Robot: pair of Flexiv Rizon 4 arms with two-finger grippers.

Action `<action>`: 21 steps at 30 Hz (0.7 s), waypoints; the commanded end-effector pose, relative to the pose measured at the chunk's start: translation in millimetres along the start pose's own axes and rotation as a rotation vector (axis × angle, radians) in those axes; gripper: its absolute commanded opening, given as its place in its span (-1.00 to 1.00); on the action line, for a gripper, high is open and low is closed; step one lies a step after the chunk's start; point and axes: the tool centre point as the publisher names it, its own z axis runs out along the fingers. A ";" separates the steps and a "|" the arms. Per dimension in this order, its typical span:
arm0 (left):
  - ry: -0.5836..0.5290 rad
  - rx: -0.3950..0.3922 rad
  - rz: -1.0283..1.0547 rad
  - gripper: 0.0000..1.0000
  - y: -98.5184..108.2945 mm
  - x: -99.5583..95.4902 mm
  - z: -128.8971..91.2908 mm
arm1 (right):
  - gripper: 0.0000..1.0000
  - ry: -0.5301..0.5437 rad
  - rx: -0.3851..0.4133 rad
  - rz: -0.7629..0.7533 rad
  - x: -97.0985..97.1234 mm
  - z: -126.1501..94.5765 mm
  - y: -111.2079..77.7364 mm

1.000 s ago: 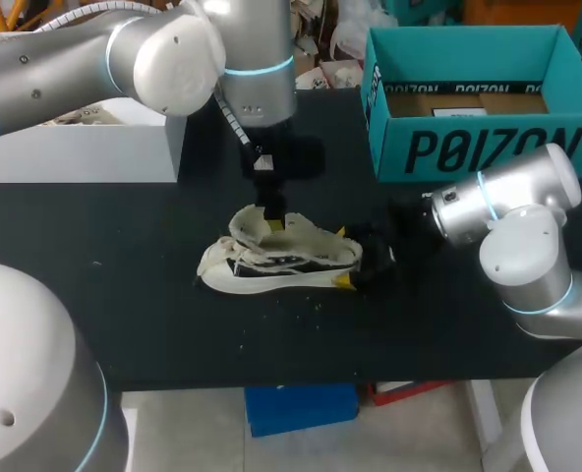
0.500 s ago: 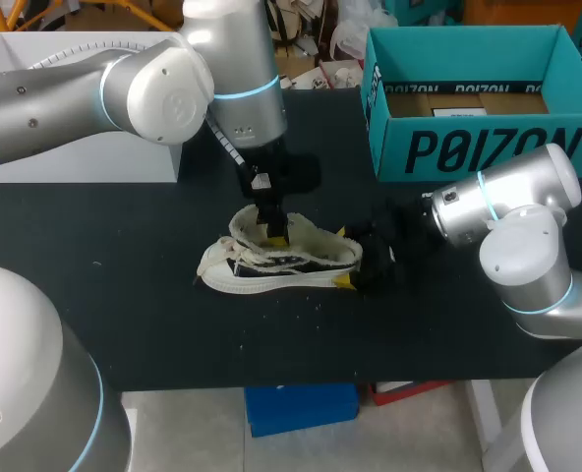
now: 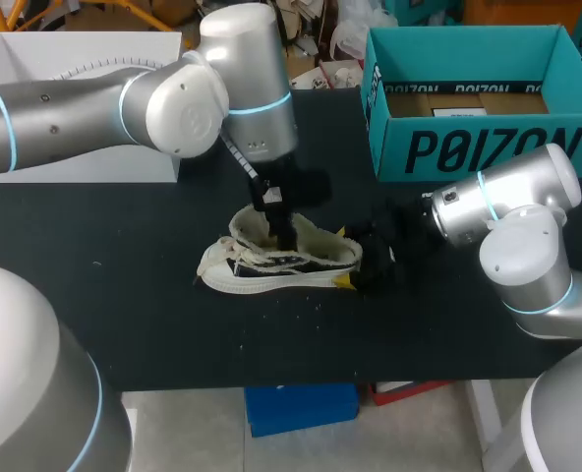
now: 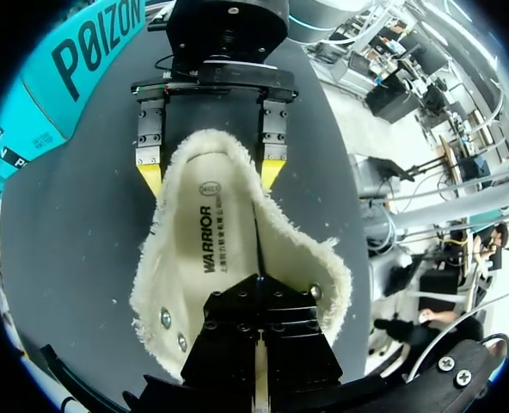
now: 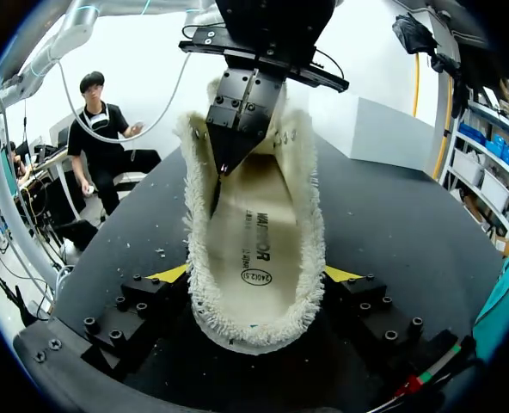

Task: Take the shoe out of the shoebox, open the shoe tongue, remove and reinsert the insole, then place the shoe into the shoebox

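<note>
A cream shoe (image 3: 240, 271) with a frayed collar lies on its sole in the middle of the black table (image 3: 124, 305). My right gripper (image 3: 346, 258) holds its heel, a yellow tip on each side; in the right wrist view the heel fills the gap of that gripper (image 5: 256, 274). My left gripper (image 3: 283, 234) comes down from above, shut, with its tips inside the shoe's opening. In the left wrist view its black fingers (image 4: 259, 284) rest on the printed insole (image 4: 213, 225), and the right gripper (image 4: 210, 172) clasps the heel ahead of them. The insole (image 5: 254, 237) lies flat inside.
The teal shoebox (image 3: 478, 147) stands open at the back right, behind my right arm. A white box (image 3: 75, 147) sits at the back left under my left arm. Bare table lies in front of the shoe.
My left gripper has gone lower and slightly toward the heel, deeper into the shoe, hiding its yellow tips. The shoe and right gripper have stayed put.
</note>
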 end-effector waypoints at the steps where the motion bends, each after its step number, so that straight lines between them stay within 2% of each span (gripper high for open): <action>1: 0.004 -0.003 -0.002 -1.00 -4.8 -2.2 8.7 | -1.00 -0.001 0.002 0.002 -1.2 4.2 -4.0; 21: 0.016 -0.040 -0.041 -1.00 -9.9 1.5 32.5 | -1.00 -0.001 0.002 0.002 -1.2 4.2 -4.0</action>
